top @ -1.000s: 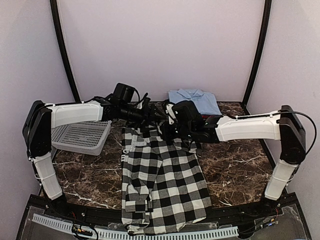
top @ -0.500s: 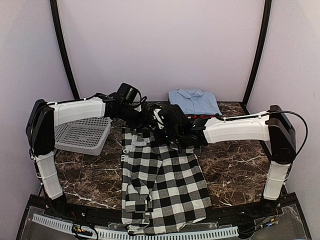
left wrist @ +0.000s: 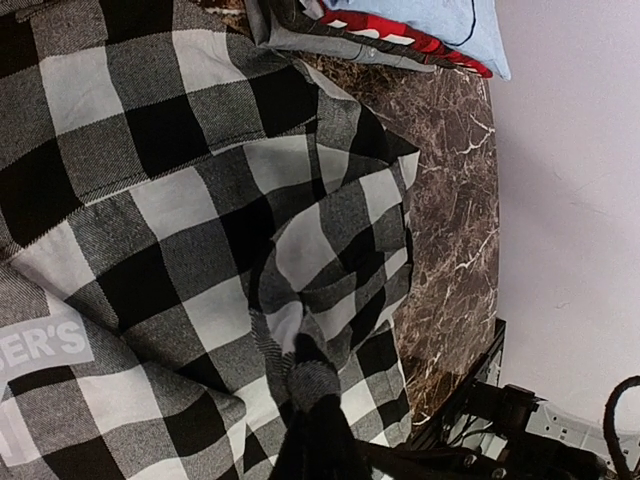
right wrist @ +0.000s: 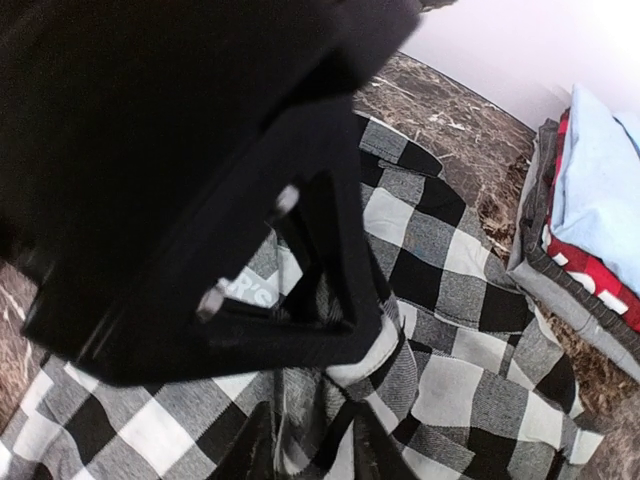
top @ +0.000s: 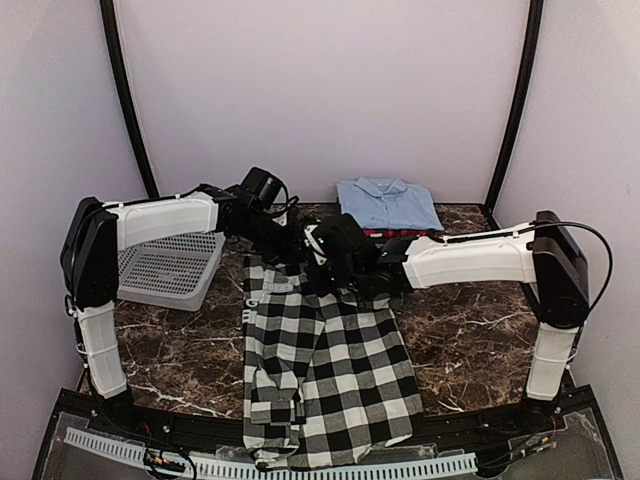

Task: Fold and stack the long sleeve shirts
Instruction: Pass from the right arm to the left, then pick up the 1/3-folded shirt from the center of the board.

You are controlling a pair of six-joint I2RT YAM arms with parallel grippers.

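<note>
The black-and-white checked shirt (top: 325,360) lies lengthwise on the marble table, its white lettering (left wrist: 40,345) showing in the left wrist view. Both grippers meet at its far end. My left gripper (left wrist: 305,365) is shut on a raised fold of the checked cloth. The right gripper (right wrist: 308,415) is right beside it, its fingers (right wrist: 256,430) apart with bunched checked cloth lying between them. The left gripper's black body (right wrist: 180,150) fills most of the right wrist view. A folded light blue collared shirt (top: 388,203) rests on a red one (top: 385,233) at the back.
A grey perforated basket (top: 165,272) stands at the left of the table. Under the red shirt lies a grey folded layer (right wrist: 565,300). Bare marble (top: 470,330) shows right of the checked shirt. Pale walls close in three sides.
My left gripper has moved down beside the right gripper and shut on the checked fold. The right gripper has shifted left and its fingers have parted.
</note>
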